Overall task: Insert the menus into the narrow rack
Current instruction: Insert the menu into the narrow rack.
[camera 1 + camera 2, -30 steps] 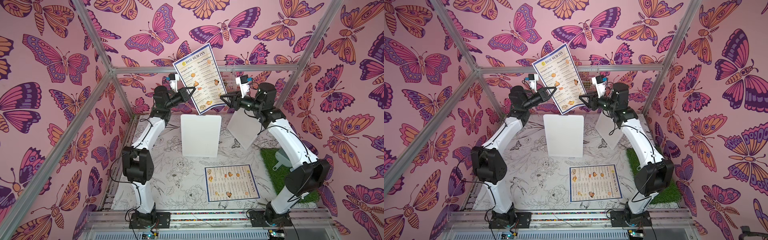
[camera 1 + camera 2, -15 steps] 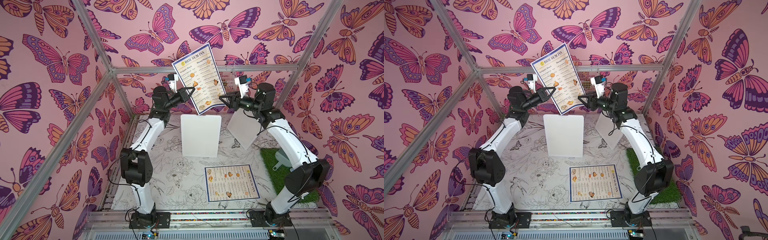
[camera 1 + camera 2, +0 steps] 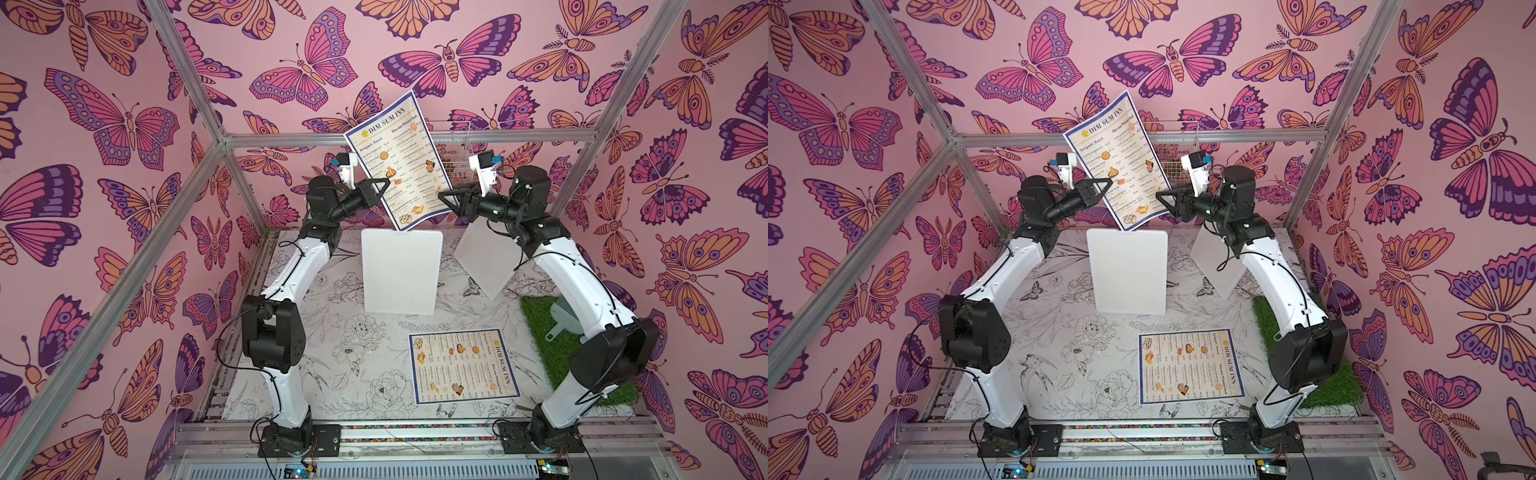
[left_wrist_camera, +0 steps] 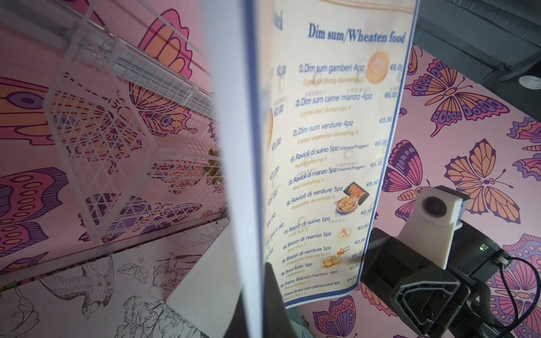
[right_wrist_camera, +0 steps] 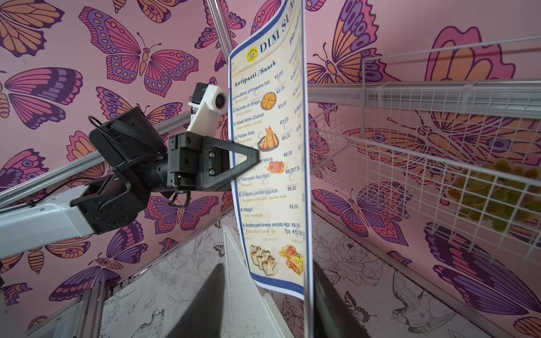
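In both top views the left claw point(image 3: 384, 185) point(image 3: 1106, 185) is clamped on one long edge of the raised menu point(image 3: 399, 162) point(image 3: 1121, 162). This menu stands tilted in the air over the far end of the table point(image 3: 332, 332), in front of the white wire rack point(image 3: 455, 154) fixed to the back rail. The right claw point(image 3: 444, 198) sits at the sheet's opposite edge, near its lower corner. The second menu point(image 3: 463, 365) lies flat on the table near the right arm's base, well apart from the rack, and a white board point(image 3: 401, 270) stands upright under the raised sheet. In the left wrist view the raised menu point(image 4: 330, 164) runs out from between the left claw's dark fingers, pinched there, with the rack point(image 4: 99, 140) beside it and not touching it. In the right wrist view the right claw point(image 5: 263, 307) has its jaws apart with the menu's point(image 5: 269, 175) blue-bordered edge between them. Whether either finger touches the sheet cannot be told. Across the sheet, the left claw's triangular finger overlaps the far edge.
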Robot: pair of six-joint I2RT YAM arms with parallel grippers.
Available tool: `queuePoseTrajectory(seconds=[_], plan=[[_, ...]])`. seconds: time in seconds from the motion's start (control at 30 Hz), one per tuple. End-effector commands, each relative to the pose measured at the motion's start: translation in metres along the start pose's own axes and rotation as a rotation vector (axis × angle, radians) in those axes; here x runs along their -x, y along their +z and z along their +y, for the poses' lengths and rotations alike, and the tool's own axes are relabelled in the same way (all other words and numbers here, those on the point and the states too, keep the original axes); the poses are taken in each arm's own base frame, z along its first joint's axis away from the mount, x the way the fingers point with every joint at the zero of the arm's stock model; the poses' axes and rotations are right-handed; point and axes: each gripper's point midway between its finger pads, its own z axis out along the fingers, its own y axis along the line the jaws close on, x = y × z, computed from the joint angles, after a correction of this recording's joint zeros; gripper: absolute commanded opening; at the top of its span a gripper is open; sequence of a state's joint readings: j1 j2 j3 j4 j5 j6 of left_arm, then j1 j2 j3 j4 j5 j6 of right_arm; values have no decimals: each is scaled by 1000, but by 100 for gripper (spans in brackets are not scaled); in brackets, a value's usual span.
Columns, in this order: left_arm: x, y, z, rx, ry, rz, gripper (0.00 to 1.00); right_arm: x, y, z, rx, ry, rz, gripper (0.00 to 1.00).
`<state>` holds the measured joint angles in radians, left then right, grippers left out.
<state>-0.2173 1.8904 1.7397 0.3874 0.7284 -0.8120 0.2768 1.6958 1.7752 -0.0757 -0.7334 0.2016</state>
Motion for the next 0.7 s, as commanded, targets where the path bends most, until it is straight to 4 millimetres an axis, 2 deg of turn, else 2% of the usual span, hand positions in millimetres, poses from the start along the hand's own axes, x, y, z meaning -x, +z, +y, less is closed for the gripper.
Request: queuePoseTrajectory(seconds=[0.0,0.67], plan=[[7,-4,-17,-19,35,-24,1,3,-4,7,0,-14,-1,47],[8,-14,-14,6,38,-36,1,-2,1,9,22,1,6,47]])
